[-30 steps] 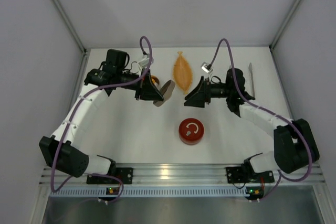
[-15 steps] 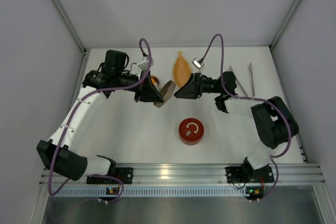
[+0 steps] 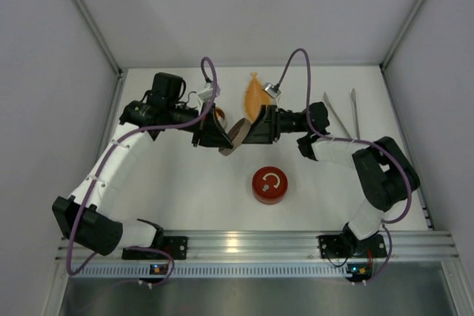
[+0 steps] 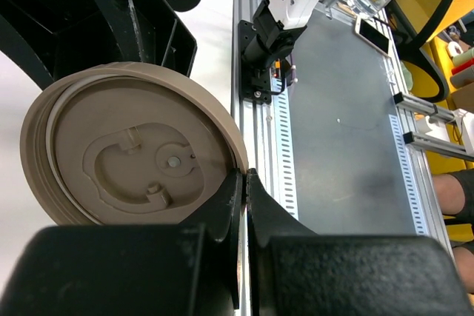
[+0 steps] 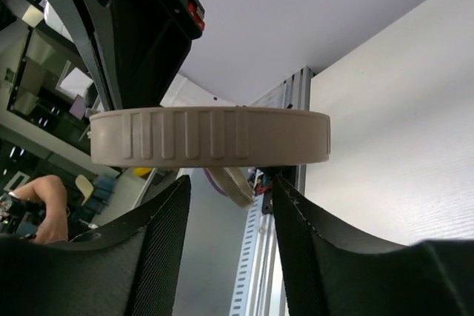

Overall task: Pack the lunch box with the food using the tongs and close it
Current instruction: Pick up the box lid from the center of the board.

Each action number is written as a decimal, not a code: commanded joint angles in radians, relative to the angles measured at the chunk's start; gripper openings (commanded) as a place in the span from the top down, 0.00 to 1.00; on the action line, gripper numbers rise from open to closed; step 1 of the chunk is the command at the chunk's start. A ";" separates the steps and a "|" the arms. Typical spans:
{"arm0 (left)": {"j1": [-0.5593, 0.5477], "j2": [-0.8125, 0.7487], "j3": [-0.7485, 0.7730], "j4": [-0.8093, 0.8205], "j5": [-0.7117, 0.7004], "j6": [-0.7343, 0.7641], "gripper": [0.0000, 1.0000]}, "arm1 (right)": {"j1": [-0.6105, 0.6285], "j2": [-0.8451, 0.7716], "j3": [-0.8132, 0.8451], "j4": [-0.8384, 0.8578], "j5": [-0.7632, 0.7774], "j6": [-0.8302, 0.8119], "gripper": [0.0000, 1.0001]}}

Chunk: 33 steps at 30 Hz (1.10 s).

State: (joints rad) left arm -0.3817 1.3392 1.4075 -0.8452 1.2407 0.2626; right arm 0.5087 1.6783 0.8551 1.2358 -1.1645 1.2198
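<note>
My left gripper (image 3: 222, 135) is shut on the rim of a round beige lid (image 3: 237, 137), holding it tilted on edge above the table. In the left wrist view the lid's (image 4: 141, 155) inner face fills the left side, with the left gripper (image 4: 246, 175) pinching its edge. My right gripper (image 3: 252, 128) is right beside the lid from the right. In the right wrist view the right gripper (image 5: 228, 192) is open, and the lid (image 5: 211, 137) lies edge-on just beyond the fingertips. The silver tongs (image 3: 355, 112) lie at the far right. Food is mostly hidden; an orange bit (image 3: 218, 114) peeks out behind the left gripper.
A flat orange leaf-shaped dish (image 3: 256, 95) lies at the back centre, partly behind the right gripper. A round red container (image 3: 268, 185) sits in front of both grippers. Grey walls close the table on three sides, and the aluminium rail (image 3: 244, 243) runs along the near edge.
My right gripper swung left from mid-table up to the beige lid, and its jaws narrowed. The left gripper kept hold of the lid and shifted slightly right.
</note>
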 commanded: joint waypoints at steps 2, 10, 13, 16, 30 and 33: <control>-0.006 -0.031 -0.007 0.051 0.032 -0.011 1.00 | 0.025 -0.042 0.058 0.186 -0.004 -0.048 0.55; -0.006 -0.031 -0.035 0.087 0.025 -0.045 1.00 | 0.047 -0.080 0.065 0.026 0.000 -0.127 0.80; -0.006 -0.032 -0.041 0.100 0.025 -0.057 1.00 | 0.050 -0.091 0.067 -0.123 0.017 -0.198 1.00; -0.006 -0.043 -0.051 0.109 0.011 -0.072 1.00 | 0.051 -0.107 0.062 -0.211 0.037 -0.252 1.00; 0.184 -0.228 -0.119 0.284 -0.332 -0.120 0.02 | -0.056 -0.299 0.202 -1.253 0.454 -0.468 1.00; 0.181 -0.277 -0.142 0.296 -0.421 -0.021 0.02 | -0.056 -0.295 0.295 -1.439 0.623 -0.444 1.00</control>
State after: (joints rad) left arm -0.1967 1.1259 1.2835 -0.6312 0.9279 0.1505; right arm 0.4610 1.4166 1.0435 0.0628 -0.7456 0.7525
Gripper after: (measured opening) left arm 0.983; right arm 0.027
